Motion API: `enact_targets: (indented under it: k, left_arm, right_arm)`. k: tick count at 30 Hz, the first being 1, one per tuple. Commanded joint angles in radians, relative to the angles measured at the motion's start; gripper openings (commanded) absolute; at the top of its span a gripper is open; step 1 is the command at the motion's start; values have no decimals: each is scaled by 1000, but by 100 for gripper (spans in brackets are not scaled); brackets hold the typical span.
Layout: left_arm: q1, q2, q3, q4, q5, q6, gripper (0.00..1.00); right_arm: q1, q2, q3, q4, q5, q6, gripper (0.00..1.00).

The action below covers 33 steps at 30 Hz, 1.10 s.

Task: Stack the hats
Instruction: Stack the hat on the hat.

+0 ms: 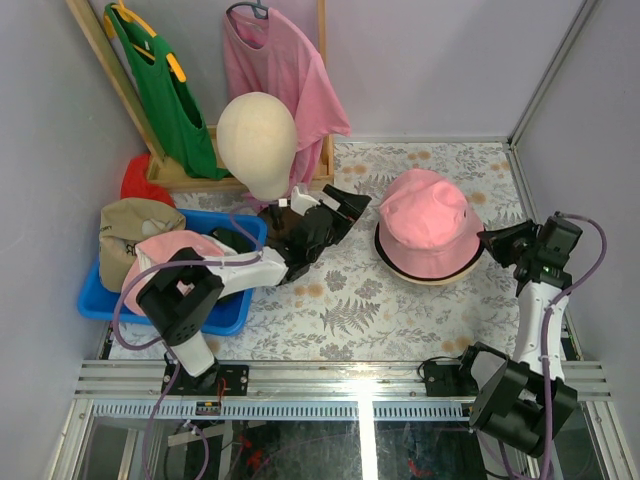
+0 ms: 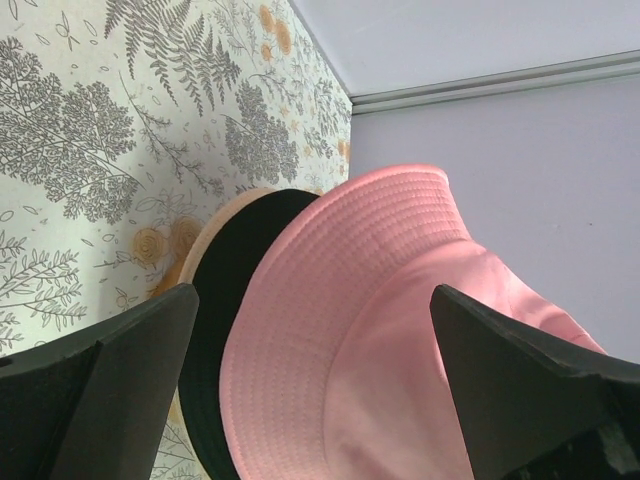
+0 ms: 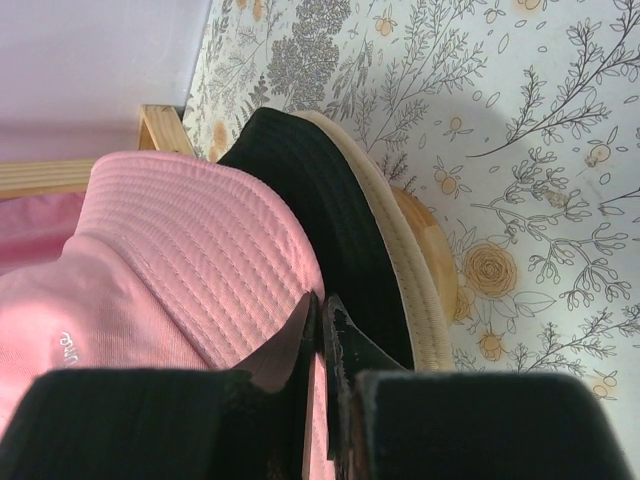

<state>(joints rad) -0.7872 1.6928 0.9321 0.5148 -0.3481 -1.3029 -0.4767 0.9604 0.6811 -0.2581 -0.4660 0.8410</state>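
Observation:
A pink bucket hat (image 1: 428, 222) lies on top of a black brimmed hat (image 3: 320, 190) and a cream one (image 3: 400, 260) at the right of the table. My right gripper (image 1: 492, 241) is at the stack's right edge, its jaws shut on the pink brim (image 3: 322, 298). My left gripper (image 1: 345, 205) hangs left of the stack, apart from it, jaws wide open with nothing between them; the left wrist view looks at the pink bucket hat (image 2: 380, 330) past the fingers. A tan cap (image 1: 135, 232) and a pink cap (image 1: 165, 258) lie in the blue bin (image 1: 100, 298).
A beige mannequin head (image 1: 257, 140) stands at the back beside the left arm. Behind it a wooden rack (image 1: 190, 178) holds a pink shirt (image 1: 285, 75) and a green garment (image 1: 165, 90). Grey walls close in the table's sides.

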Motion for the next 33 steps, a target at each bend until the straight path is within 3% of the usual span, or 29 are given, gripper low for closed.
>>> enact_targets:
  k: [1, 14, 33]
  left_arm:
    - [20, 39, -21, 112, 1, 8, 100]
    - [79, 223, 18, 422, 260, 33, 98]
    - [90, 322, 108, 538, 405, 91, 86]
  right_arm:
    - [-23, 16, 44, 8, 11, -29, 0]
    - [-31, 122, 85, 49, -52, -28, 0]
    - [-33, 204, 131, 69, -80, -43, 1]
